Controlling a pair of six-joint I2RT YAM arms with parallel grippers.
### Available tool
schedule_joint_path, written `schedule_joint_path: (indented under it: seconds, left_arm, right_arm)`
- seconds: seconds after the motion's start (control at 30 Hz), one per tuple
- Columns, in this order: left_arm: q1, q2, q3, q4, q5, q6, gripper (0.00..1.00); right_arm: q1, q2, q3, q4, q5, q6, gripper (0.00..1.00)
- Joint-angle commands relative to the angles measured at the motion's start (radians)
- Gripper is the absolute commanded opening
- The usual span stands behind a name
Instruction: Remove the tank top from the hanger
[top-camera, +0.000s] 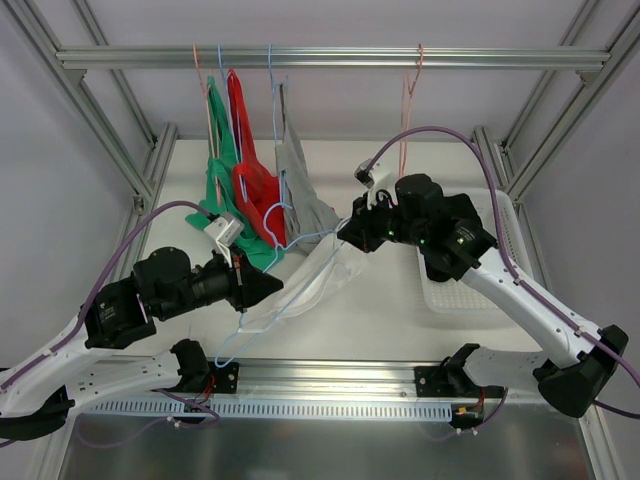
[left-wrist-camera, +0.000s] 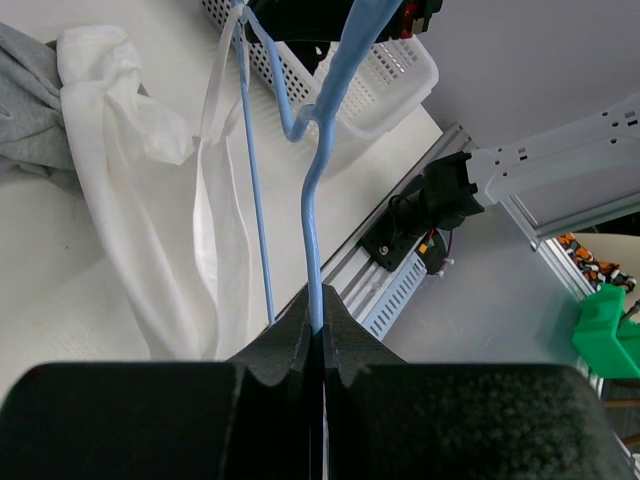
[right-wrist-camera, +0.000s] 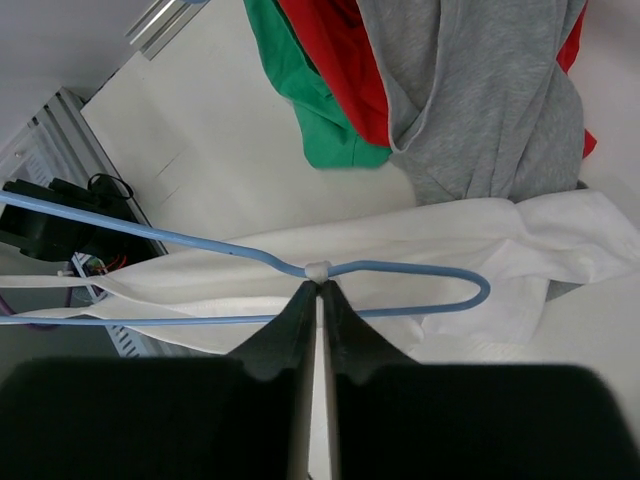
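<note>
Left wrist: left tool (left-wrist-camera: 320, 335) clamps the blue hanger (left-wrist-camera: 317, 170); right tool (right-wrist-camera: 320, 292) pinches the white tank top (right-wrist-camera: 480, 250) by its strap.

No legible text, labels, brands or numbers in any view. White fabric tank top (left-wrist-camera: 135, 210): no print seen. Orange-and-black patterned strip (left-wrist-camera: 592, 262) at far right edge: too blurred to read.

White tank top (right-wrist-camera: 500, 235) draped slack on blue hanger (right-wrist-camera: 420, 268), strap at notch.

Both arms reach inward, left gripper (left-wrist-camera: 320, 318) and right gripper (right-wrist-camera: 320, 290) each pinched closed.
</note>
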Motion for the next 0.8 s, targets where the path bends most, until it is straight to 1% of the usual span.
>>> schedule_joint_path:
  seconds: [0.0, 0.03, 0.1, 0.17, 0.27, 0.3, 0.33, 0.4, 0.5, 0.6, 0.7, 0.77]
  left_arm:
    - [-0.01, -0.016, 0.031, 0.037, 0.021, -0.005, 0.0]
    - [-0.01, -0.018, 0.029, 0.038, 0.02, -0.005, 0.0]
    - [-0.008, -0.016, 0.027, 0.037, 0.015, 0.0, 0.0]
    - [-0.01, -0.007, 0.024, 0.037, 0.023, 0.006, 0.0]
    - [-0.01, 0.013, 0.031, 0.037, 0.056, 0.012, 0.0]
    - [-0.01, 0.018, 0.031, 0.035, 0.058, 0.013, 0.0]
    - [-0.008, 0.022, 0.034, 0.035, 0.059, 0.013, 0.0]
    - [-0.01, 0.024, 0.043, 0.037, 0.056, 0.017, 0.0]
    - [-0.008, 0.024, 0.061, 0.037, 0.07, 0.029, 0.0]
    - [-0.01, 0.025, 0.093, 0.041, 0.086, 0.047, 0.0]
    - [-0.01, 0.021, 0.118, 0.084, 0.089, 0.079, 0.0]
    - [-0.008, 0.022, 0.124, 0.182, 0.104, 0.099, 0.0]
  right_arm:
    - [0.005, 0.005, -0.009, 0.043, 0.011, -0.009, 0.03]
    - [0.005, 0.002, -0.006, 0.043, 0.019, -0.006, 0.01]
    - [0.002, -0.019, -0.006, 0.04, 0.039, -0.004, 0.0]
    - [-0.008, -0.049, -0.004, 0.022, 0.139, -0.001, 0.0]
    - [-0.08, -0.095, 0.004, -0.019, 0.299, 0.04, 0.0]
    - [-0.126, -0.104, 0.004, -0.023, 0.309, 0.051, 0.0]
    - [-0.143, -0.113, 0.002, -0.027, 0.319, 0.066, 0.0]
    - [-0.172, -0.116, 0.004, -0.038, 0.31, 0.071, 0.0]
    - [-0.182, -0.122, 0.008, -0.056, 0.35, 0.071, 0.0]
    - [-0.189, -0.11, 0.024, -0.076, 0.313, 0.071, 0.0]
    - [-0.189, -0.141, 0.001, -0.076, 0.232, 0.071, 0.0]
    - [-0.189, -0.205, -0.034, -0.076, 0.22, 0.071, 0.0]
